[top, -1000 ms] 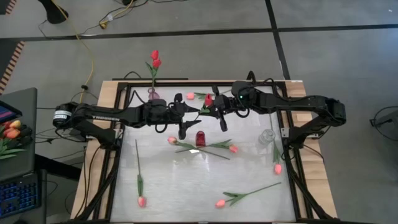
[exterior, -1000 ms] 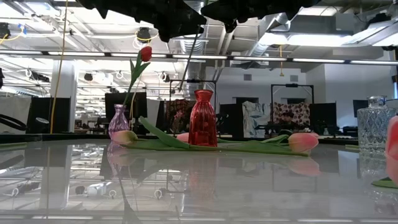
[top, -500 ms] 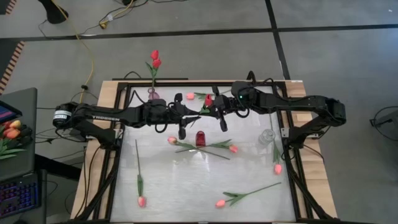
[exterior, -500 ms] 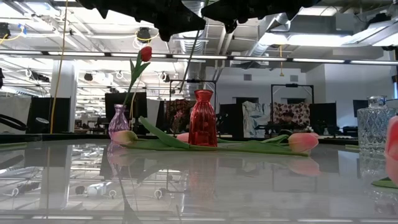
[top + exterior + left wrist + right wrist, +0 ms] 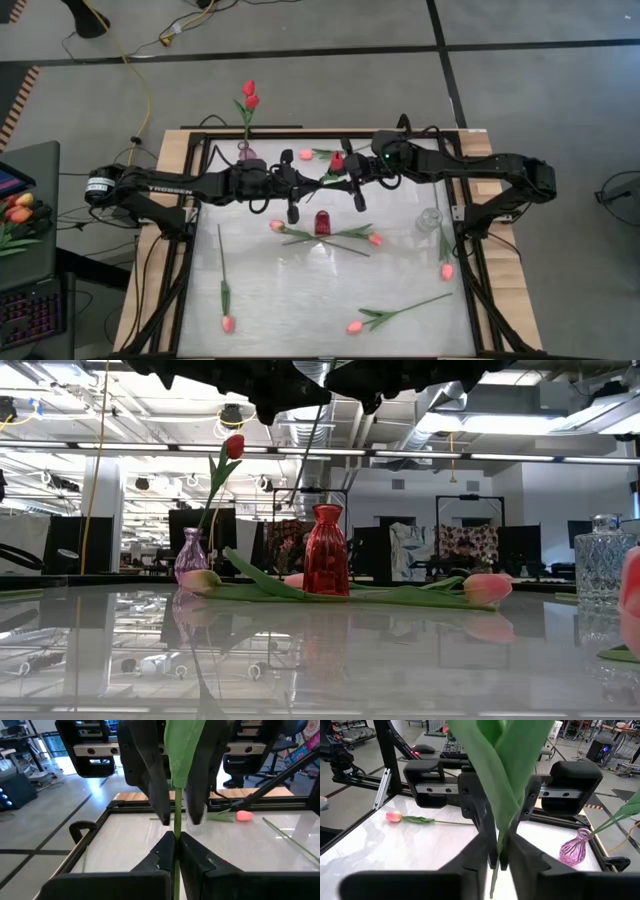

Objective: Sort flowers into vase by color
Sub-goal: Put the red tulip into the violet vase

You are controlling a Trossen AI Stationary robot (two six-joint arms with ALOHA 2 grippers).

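Observation:
A red tulip hangs in the air above the table's far middle, head up and stem slanting down. My left gripper comes from the table's left and is shut on the stem. My right gripper faces it from the right. It is open, with one finger on either side of the stem just under the leaves, a narrow gap on each side. A red vase stands just nearer than the grippers. A purple vase holding two red tulips stands far left. A clear glass vase stands on the right. My left gripper pinches the bare green stem between its two fingers, just below the leaves. The fingers are about level, come from the table's left and lie across the stem. The tulip is lifted clear of the table, near upright, with its lower stem hanging free below the fingers.
Several pink tulips lie flat on the white table. A black frame edges the table. A bunch of orange-red tulips lies on a side desk at the left.
My left gripper has shut on the tulip's stem without moving from its place. The tulip has stayed in the air between the two grippers.

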